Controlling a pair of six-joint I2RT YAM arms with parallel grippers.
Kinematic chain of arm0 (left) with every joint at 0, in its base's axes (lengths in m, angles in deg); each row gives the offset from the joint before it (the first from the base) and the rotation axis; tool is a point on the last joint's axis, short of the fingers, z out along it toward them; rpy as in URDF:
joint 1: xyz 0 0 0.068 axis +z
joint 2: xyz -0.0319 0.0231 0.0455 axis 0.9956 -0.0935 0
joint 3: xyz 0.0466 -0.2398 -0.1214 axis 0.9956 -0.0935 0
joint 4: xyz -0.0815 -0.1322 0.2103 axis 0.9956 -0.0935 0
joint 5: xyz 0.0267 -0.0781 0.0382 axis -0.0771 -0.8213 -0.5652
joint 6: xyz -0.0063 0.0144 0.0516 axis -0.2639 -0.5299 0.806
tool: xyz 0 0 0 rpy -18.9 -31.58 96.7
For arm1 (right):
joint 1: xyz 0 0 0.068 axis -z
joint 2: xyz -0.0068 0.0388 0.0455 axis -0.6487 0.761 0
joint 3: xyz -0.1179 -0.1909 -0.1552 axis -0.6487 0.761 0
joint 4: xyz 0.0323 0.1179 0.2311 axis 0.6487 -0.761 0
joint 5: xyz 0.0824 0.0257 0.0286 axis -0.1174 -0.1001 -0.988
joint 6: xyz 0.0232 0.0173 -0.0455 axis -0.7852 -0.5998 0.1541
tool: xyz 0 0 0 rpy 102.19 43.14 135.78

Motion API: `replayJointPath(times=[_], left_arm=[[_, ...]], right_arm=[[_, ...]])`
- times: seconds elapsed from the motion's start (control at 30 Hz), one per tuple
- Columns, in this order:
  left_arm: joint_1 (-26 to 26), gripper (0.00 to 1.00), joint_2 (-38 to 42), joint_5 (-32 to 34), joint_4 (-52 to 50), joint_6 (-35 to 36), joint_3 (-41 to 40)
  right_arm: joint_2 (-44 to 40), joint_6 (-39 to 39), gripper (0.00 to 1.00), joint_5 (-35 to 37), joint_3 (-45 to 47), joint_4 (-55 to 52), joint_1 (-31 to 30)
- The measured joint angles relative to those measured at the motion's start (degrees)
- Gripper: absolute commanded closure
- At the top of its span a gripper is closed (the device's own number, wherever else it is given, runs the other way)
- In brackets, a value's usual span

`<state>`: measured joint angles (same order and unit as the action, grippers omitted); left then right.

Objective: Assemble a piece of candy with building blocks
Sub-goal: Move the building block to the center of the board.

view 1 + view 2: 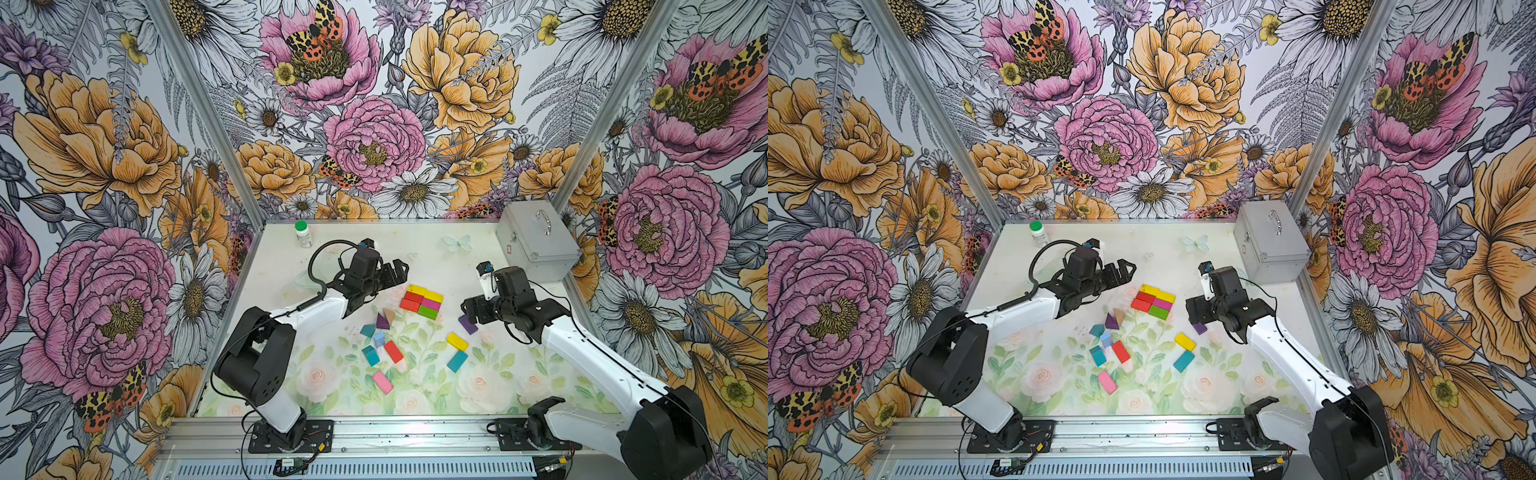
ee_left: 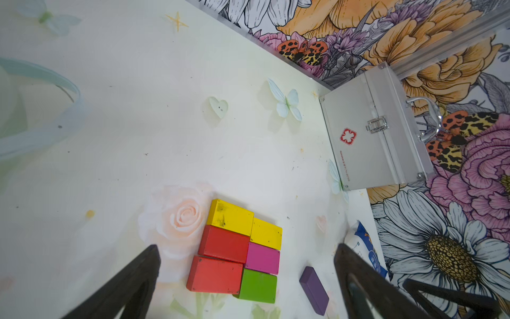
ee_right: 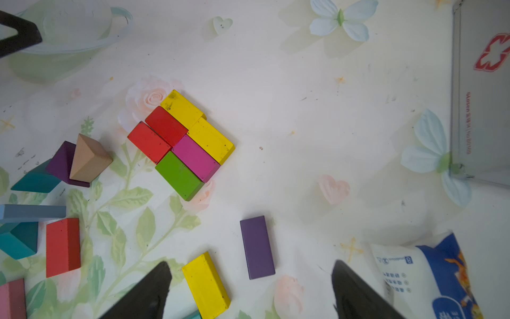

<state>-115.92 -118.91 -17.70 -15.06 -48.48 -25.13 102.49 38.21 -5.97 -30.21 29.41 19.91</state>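
Six building blocks (image 1: 422, 301) lie joined flat in a rectangle: two yellow, two red, one magenta, one green (image 3: 179, 174). My left gripper (image 1: 399, 272) hovers open just left of and behind them, with nothing between its fingers (image 2: 247, 248). A purple brick (image 1: 468, 325) lies alone right of the rectangle, under my right gripper (image 1: 467, 309), which is open and empty above it (image 3: 251, 264). Loose pieces lie nearer the front: a yellow brick (image 1: 457, 341), teal brick (image 1: 457, 360), red brick (image 1: 393, 351), pink brick (image 1: 382, 382) and a tan triangle (image 1: 390, 316) leaning on a purple triangle (image 1: 381, 323).
A silver case (image 1: 536, 245) stands at the back right. At the back left is a white bottle (image 1: 303, 234) with a green cap. A blue-and-white snack packet (image 3: 430, 276) lies right of the purple brick, beside my right gripper.
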Motion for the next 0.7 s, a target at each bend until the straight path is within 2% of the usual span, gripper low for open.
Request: replayJointPath(times=[0.27,0.5,0.7], left_arm=[[0.02,0.01,2.97,-2.16,-7.15,4.66,-7.23],[1.2,0.01,5.07,-4.2,-9.2,5.4,-10.93],[1.57,0.02,10.47,-4.33,-10.54,6.47,-11.23]], right_arm=[[6.84,0.5,0.1,1.75,-0.66,-3.08,0.0],[16.35,2.34,0.15,3.37,-6.82,-3.96,0.0],[16.87,2.51,0.15,1.14,-10.08,-3.85,-2.23]])
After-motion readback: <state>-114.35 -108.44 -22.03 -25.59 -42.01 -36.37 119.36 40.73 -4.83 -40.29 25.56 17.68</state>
